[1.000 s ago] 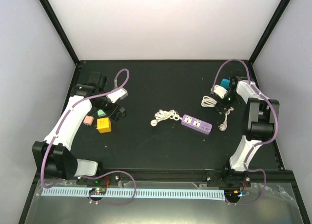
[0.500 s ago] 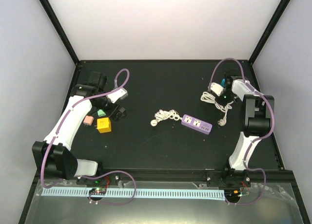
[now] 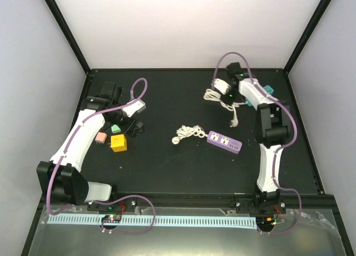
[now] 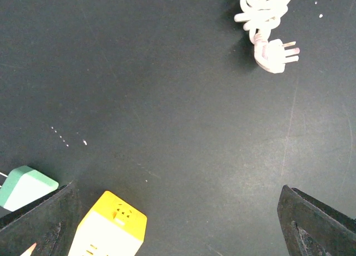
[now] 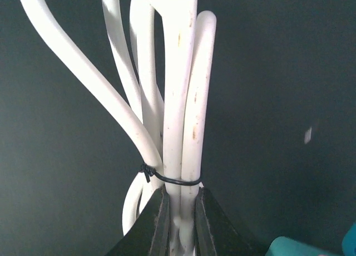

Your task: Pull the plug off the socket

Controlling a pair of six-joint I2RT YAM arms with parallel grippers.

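Observation:
My right gripper is shut on a white cable bundle tied with a thin black wire. From above, the right gripper holds that bundle at the back middle of the table. The bundle's plug trails free on the mat. A teal socket block lies to the right beside the forearm, and its corner shows low in the right wrist view. My left gripper is open over bare mat, with nothing between its fingers.
A purple power strip with a white cord and plug lies mid-table. A yellow cube socket, a green adapter and a pink one sit near the left gripper. Black frame posts edge the table.
The right gripper closed on the white cable bundle. It then swung left and toward the back, dragging the bundle away from the teal block. The left arm stayed still.

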